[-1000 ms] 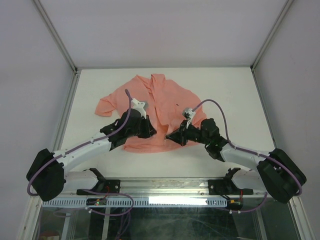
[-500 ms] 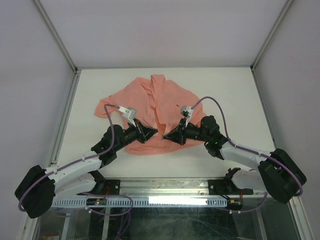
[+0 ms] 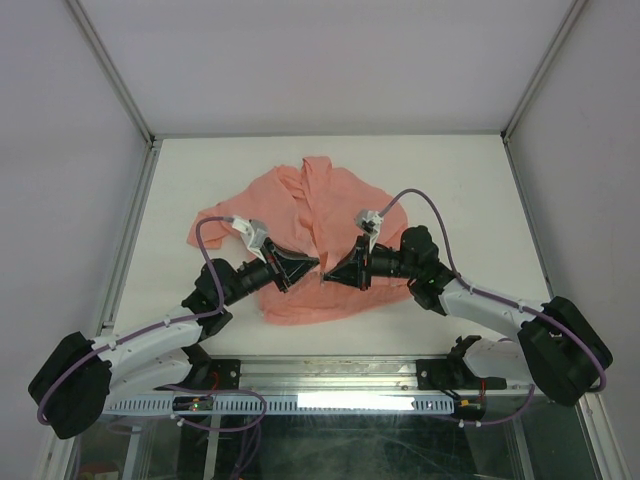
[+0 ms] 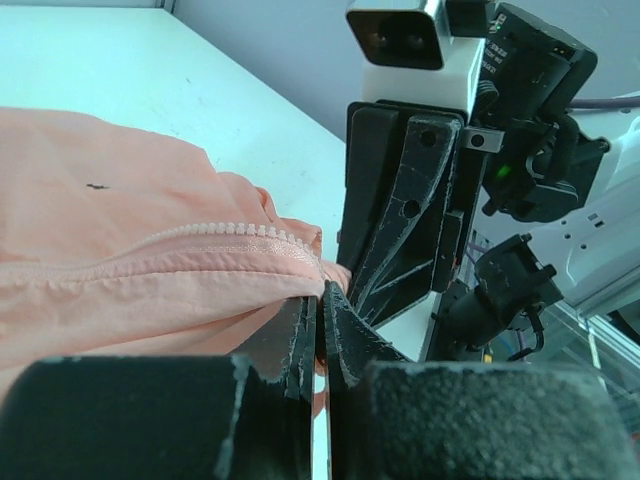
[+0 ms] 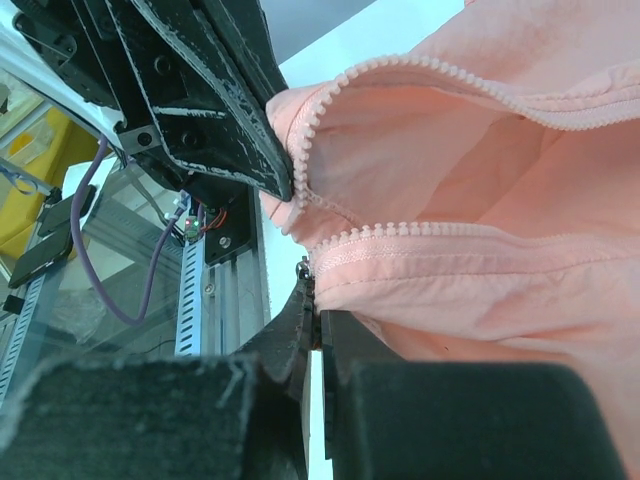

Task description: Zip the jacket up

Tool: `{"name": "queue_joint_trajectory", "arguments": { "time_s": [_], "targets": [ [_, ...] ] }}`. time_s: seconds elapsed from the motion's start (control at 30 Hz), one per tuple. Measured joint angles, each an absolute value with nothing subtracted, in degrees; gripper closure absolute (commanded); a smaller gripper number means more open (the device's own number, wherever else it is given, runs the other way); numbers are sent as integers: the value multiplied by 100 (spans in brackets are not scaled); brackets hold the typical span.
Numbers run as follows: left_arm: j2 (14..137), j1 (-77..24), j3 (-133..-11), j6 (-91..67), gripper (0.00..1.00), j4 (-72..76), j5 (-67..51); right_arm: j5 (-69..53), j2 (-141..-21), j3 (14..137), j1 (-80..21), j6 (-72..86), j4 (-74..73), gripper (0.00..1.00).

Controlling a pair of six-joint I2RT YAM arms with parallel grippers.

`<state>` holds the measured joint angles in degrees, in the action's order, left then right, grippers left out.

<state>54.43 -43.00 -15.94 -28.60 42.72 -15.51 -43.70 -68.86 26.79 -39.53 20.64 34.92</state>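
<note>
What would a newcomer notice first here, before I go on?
The pink jacket lying in the middle of the white table. Then the left fingers and right fingers, almost tip to tip at its front opening near the hem, each shut on one edge of it.

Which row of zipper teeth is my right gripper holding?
The lower straight row, ending at the right gripper's shut jaws; the upper curved row runs to the left gripper.
</note>
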Motion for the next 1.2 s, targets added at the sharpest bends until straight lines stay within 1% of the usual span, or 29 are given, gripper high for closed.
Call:
{"name": "queue_joint_trajectory", "arguments": {
  "time_s": [0.37,1.2],
  "targets": [
    [5398,-4300,-1594,-2578,100,4316,-1717,-4515,-6847,2681,-3953,1914,3249,100],
    [5502,-4300,-1594,-2480,100,4333,-1970,-4552,-6681,2681,-3953,2005,3330,100]
  ]
}}
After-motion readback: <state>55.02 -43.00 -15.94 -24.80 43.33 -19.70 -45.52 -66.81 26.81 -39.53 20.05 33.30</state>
